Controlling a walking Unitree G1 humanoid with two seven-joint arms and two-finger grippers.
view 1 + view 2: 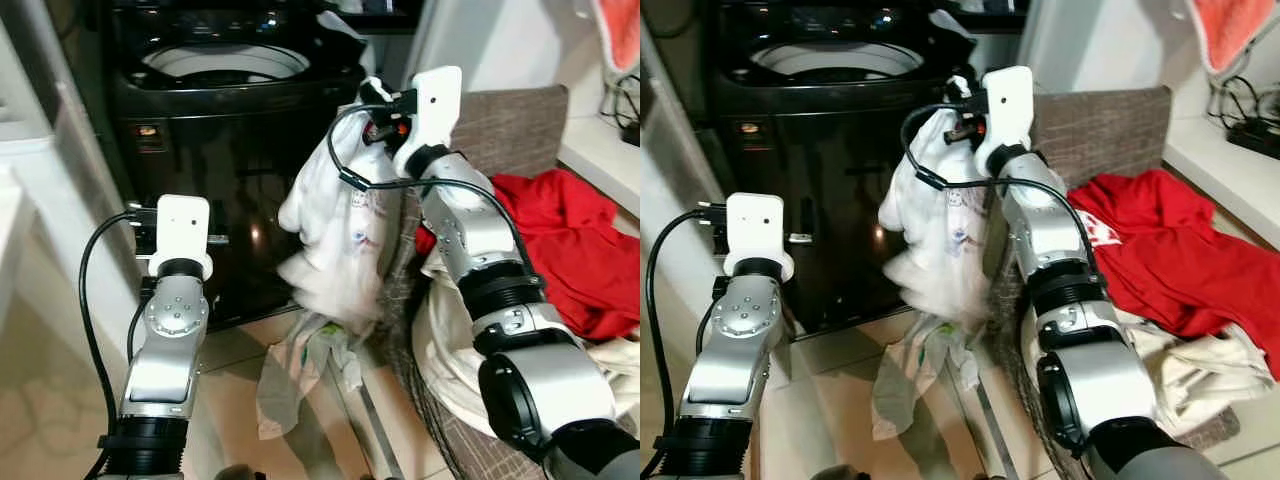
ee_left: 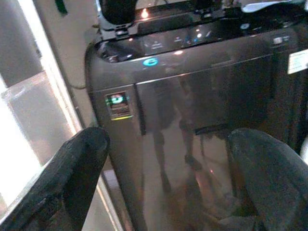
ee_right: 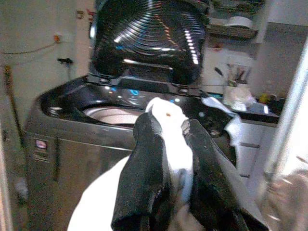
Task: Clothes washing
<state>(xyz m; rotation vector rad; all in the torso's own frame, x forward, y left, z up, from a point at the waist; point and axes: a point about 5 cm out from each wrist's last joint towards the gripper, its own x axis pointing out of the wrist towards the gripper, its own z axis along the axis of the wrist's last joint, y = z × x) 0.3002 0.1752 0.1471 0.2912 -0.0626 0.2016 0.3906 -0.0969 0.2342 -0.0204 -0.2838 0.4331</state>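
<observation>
The right tool (image 3: pixel 166 144) is clamped on a bunched fold of a white garment (image 1: pixel 330 235), its two black fingers (image 3: pixel 139 173) pressed against the cloth from either side. It holds the garment raised just beside the washing machine (image 1: pixel 225 150), at about the height of the machine's top edge, off its front right corner. The garment hangs down from the grip in a long drape along the machine's front, and its lower end swings above the tiled floor (image 1: pixel 230 350) at the machine's foot.

The left tool (image 2: pixel 168 159) stands before the machine's front panel, lower than the rim, with its fingers (image 2: pixel 77 163) spread wide apart and nothing between them.

The washing machine is a dark, glossy top loader. Its lid (image 3: pixel 144 38) stands open and upright at the back, and the pale drum opening (image 1: pixel 225 62) shows inside the top. Small lights glow on the control strip.

To the right of the machine stands a grey-brown fabric-covered chair, with a red garment (image 1: pixel 1160 250) spread over cream-coloured cloth (image 1: pixel 1200 370) on its seat. Farther right of the machine runs a white worktop (image 1: pixel 1220 160) with black cables lying on it, and an orange cloth (image 1: pixel 1230 30) hangs above that
</observation>
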